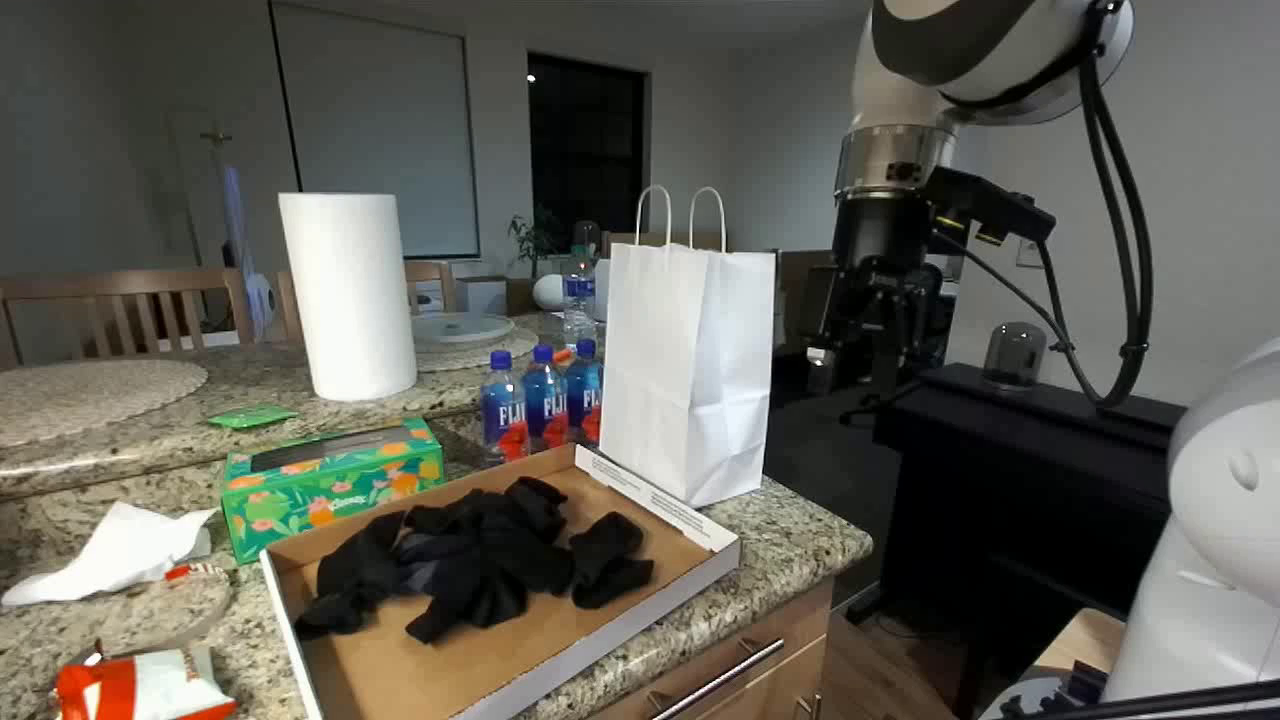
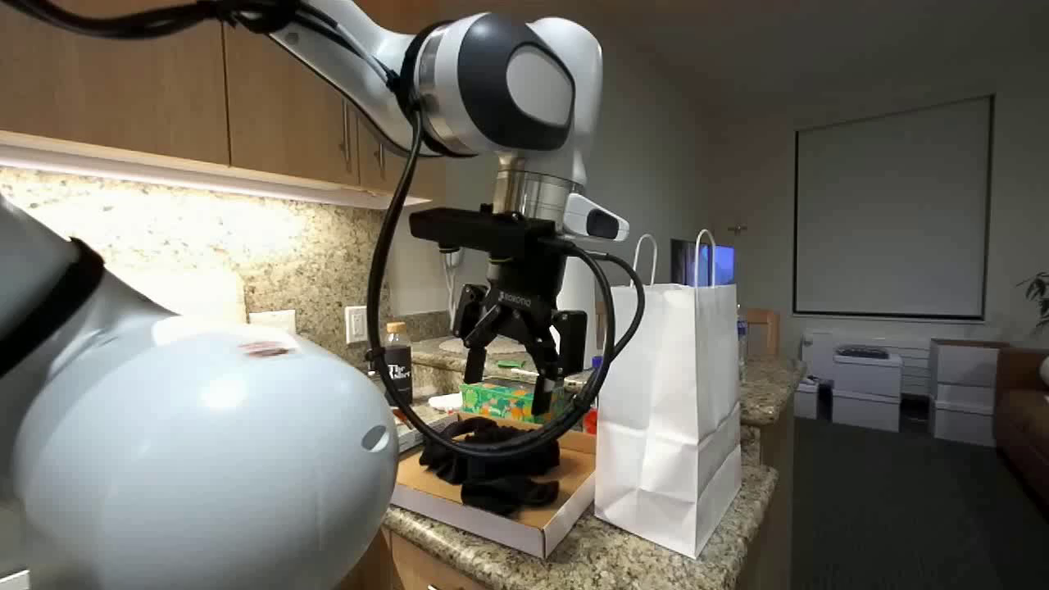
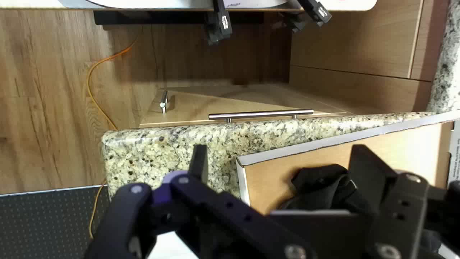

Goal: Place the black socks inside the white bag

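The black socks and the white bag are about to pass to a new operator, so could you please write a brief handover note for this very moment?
Gripper: open, holding nothing, raised above the counter.
Black socks: in a loose heap inside the shallow cardboard tray on the counter.
White bag: standing upright on the counter, beside the tray.
Done: nothing I can confirm; the bag's inside does not show, so any socks in it cannot be counted.
Left: pick up the socks in the tray and place them in the bag.
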Available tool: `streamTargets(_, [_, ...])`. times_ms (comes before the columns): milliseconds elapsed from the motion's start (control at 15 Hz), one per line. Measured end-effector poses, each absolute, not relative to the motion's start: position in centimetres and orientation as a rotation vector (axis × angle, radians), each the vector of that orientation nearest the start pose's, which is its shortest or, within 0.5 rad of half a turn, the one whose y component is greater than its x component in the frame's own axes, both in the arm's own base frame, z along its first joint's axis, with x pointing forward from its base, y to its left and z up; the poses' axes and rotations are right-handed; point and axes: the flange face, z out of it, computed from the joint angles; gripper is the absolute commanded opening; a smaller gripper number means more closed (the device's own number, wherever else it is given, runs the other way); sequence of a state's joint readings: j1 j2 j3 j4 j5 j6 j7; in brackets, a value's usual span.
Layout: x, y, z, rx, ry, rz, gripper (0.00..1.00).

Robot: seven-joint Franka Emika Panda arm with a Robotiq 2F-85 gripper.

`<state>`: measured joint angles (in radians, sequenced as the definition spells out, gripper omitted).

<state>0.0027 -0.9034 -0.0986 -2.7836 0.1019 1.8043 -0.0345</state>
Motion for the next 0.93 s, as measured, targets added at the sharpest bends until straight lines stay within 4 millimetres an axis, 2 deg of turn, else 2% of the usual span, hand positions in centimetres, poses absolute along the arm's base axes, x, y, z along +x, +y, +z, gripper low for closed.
streamTargets(667, [27.3,-1.6,44.2,-2.961,0.071,0.105,1.0])
streamTargets(800, [27.4,-1.1,44.4,-2.975,0.051,0.101,1.0])
streamTargets(933, [27.5,0.4,44.7,-3.01,-0.006,0.096,1.0])
